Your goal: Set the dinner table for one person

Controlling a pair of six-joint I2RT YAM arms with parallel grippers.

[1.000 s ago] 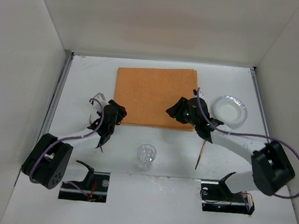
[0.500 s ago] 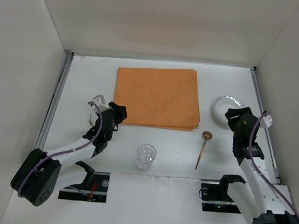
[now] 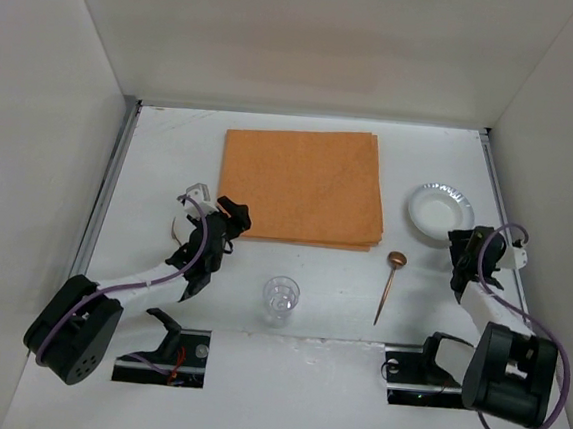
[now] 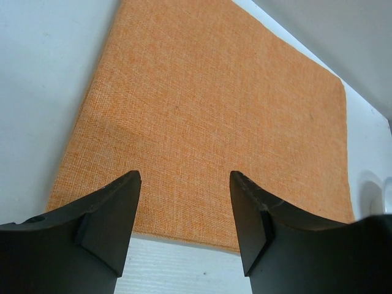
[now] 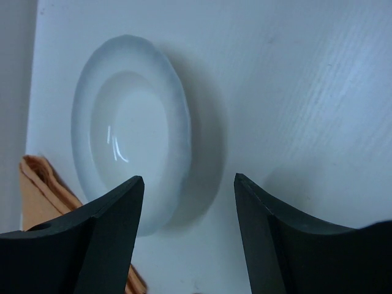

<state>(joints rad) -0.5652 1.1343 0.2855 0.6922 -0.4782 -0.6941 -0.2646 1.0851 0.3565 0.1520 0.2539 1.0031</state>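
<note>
Swung from the orange rectangular cloth mat [image 3: 302, 186] to the right edge of the large flat white counter [image 3: 161, 153] beneath everything, the right gripper [image 5: 188, 179], jaws apart like the left gripper [image 4: 185, 174], faces the round white plate [image 3: 442, 209], probably needing a rim grasp next.

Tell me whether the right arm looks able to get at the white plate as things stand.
Probably yes. The right gripper stands open just short of the plate, facing it, with only bare dinner table between them and nothing in the way.

right end effector [image 3: 464, 252]: off orange mat [image 3: 304, 181] edge, now beside plate [image 3: 441, 210] | left end effector [image 3: 231, 215]: nudged toward mat
</note>
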